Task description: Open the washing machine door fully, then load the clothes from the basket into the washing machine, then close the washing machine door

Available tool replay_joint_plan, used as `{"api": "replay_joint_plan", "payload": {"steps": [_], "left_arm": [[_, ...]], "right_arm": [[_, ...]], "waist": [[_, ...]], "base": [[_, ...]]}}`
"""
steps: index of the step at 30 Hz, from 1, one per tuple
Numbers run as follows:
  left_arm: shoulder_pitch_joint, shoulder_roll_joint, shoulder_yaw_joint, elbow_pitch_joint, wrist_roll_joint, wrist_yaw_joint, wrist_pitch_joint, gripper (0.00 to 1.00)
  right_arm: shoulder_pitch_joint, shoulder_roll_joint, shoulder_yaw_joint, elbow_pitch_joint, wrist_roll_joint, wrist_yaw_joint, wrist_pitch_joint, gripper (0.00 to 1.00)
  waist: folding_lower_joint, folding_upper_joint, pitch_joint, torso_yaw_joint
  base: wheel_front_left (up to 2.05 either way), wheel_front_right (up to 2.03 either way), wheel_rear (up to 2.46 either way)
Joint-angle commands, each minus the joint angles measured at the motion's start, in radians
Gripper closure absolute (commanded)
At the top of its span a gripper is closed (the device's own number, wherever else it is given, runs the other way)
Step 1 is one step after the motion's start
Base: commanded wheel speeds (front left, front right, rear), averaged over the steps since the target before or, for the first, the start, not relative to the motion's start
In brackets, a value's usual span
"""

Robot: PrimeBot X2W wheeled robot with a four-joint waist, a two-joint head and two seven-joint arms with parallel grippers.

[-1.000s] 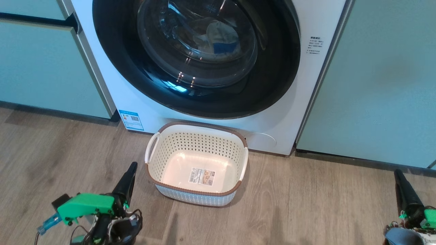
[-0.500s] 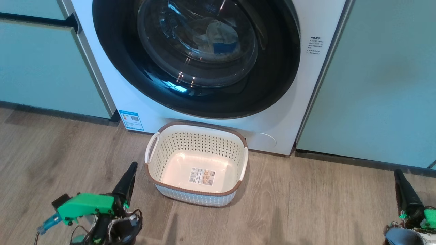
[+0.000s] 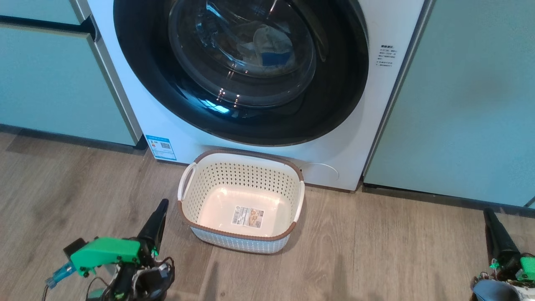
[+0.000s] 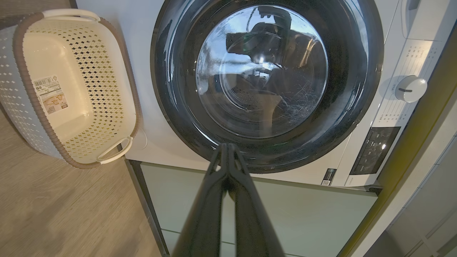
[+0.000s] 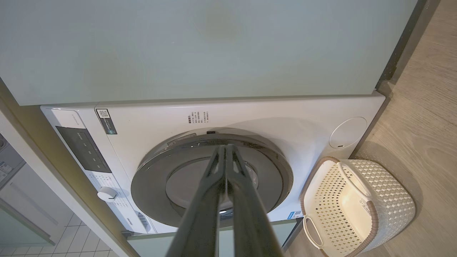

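So the washing machine door (image 3: 241,62) looks shut flat against the front of the washing machine (image 3: 179,125), glossy black rim and all. Through the glass bowl you can make out the clothes (image 3: 267,42) lying inside the drum, creamy fabric with a bright blue patch. The basket (image 3: 240,236) sits upright on the wooden floor (image 3: 376,251) right in front of the washer, just below the door. Its bare bottom is showing, with the label sticker (image 3: 249,217) on it. Can't tell if its back rim actually touches the machine, but it's super close. The left fingers (image 3: 161,211) are pressed together into one thin dark point with nothing between them. They hang low over the floor just to the left of the basket, near it but not touching. In the left wrist view their tips line up with the bottom of the door's rim. The right fingers (image 3: 495,234) are squeezed closed the same way and not gripping anything either. They're way off to the right, over the floor in front of the pale green cabinet (image 3: 459,104), well apart from the basket. There's also a little blue sticker (image 3: 161,147) on the washer's lower left corner, and the white dial (image 4: 410,88) on its control strip shows in the left wrist view.
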Motion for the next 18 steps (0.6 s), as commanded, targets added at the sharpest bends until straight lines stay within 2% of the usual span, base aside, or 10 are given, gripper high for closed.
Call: {"api": "replay_joint_plan", "payload": {"steps": [1,18], "left_arm": [[-0.036,0.007,0.034,-0.036,-0.005,-0.002,0.006,1.00],[-0.036,0.007,0.034,-0.036,-0.005,-0.002,0.006,1.00]], "right_arm": [[-0.055,-0.003,0.016,-0.036,0.007,-0.003,0.006,1.00],[-0.055,-0.003,0.016,-0.036,0.007,-0.003,0.006,1.00]], "waist": [[0.0000,0.0000,0.000,0.000],[0.0000,0.0000,0.000,0.000]], "base": [[0.00,0.00,0.00],[0.00,0.00,0.00]]}}
